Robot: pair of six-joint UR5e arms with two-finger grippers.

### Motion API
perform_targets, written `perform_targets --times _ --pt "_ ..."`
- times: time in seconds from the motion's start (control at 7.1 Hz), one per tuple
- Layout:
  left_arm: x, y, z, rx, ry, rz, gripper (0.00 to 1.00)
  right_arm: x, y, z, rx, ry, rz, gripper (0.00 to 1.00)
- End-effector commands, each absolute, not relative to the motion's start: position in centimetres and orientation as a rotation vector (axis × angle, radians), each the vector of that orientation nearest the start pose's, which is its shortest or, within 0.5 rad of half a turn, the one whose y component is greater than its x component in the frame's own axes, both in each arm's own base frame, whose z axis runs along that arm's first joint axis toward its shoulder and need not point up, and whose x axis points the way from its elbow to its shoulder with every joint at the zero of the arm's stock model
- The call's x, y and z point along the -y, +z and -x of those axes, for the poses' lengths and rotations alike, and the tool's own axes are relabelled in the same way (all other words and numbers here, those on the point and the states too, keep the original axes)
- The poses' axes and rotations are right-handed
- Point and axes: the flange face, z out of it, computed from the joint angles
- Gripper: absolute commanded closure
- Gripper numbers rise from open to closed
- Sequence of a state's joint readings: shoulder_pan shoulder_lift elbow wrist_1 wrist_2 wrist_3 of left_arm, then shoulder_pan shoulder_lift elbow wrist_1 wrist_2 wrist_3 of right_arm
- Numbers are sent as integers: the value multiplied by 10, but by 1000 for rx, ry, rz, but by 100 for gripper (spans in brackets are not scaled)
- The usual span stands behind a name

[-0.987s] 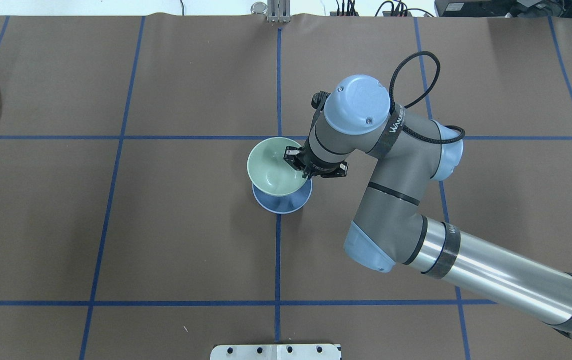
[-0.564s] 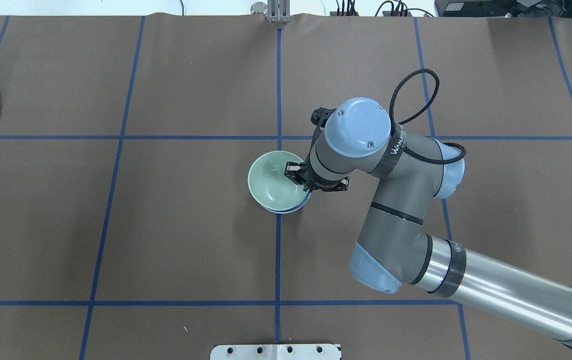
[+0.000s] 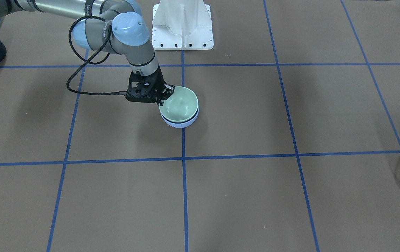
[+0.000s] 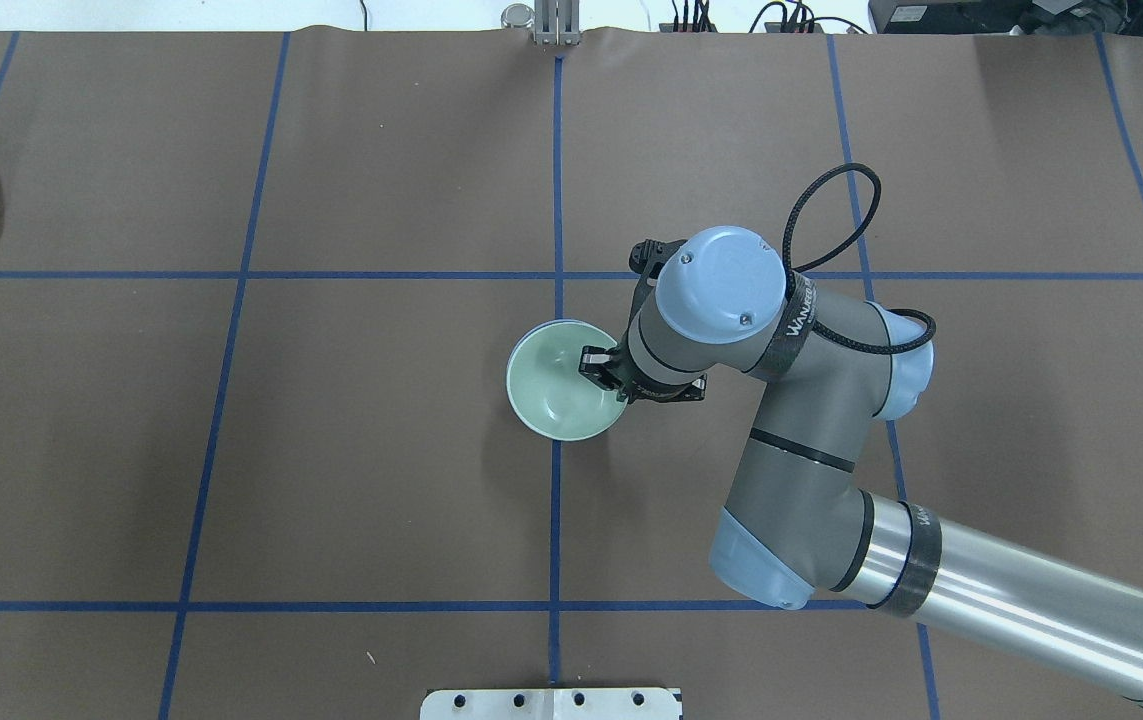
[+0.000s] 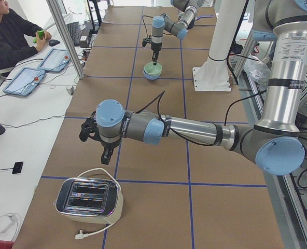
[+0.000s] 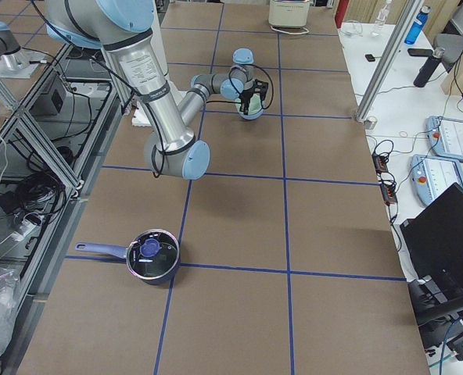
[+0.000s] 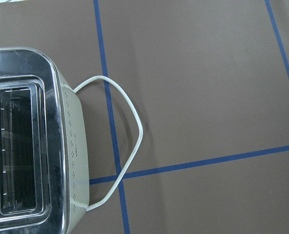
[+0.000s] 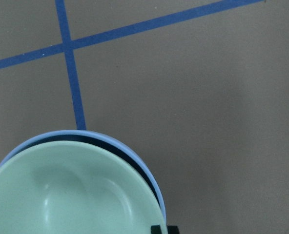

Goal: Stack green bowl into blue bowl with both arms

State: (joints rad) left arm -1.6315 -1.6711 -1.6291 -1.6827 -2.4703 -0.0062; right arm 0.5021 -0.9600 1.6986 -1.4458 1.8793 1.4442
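Observation:
The pale green bowl (image 4: 556,395) sits nested in the pale blue bowl (image 3: 180,123) near the table's middle. In the overhead view only a thin blue rim (image 4: 538,333) shows around it. My right gripper (image 4: 603,376) is shut on the green bowl's rim on the robot's right side, one finger inside and one outside; it also shows in the front view (image 3: 165,96). The right wrist view shows both rims, green (image 8: 71,195) inside blue (image 8: 103,139). My left gripper (image 5: 106,154) shows only in the left side view, above the table near a toaster; I cannot tell whether it is open or shut.
A silver toaster (image 5: 88,199) with a white cable (image 7: 134,126) stands at the table's left end. A dark pot with a lid (image 6: 153,256) stands at the right end. The white base post (image 3: 182,21) is at the robot's side. An operator (image 5: 8,36) sits beyond the far edge.
My right gripper has lowered the green bowl down into the blue bowl, and the arm has shifted slightly toward the robot. The blue bowl is now almost hidden under the green one.

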Motion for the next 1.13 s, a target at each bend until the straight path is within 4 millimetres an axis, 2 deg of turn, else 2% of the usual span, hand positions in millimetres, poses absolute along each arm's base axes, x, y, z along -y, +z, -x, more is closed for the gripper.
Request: perform_targets --times 0.0,0.28,0.56,0.99 --pt "537 558 88 -886 58 -275 2 412 227 540 913 216 7 100" --pt "537 558 88 -886 59 -276 2 414 223 539 918 208 -3 100" --pt "536 557 89 -885 58 -278 2 427 224 529 915 222 -14 100" --pt "535 554 90 -883 60 -286 2 431 229 529 906 231 -14 100"
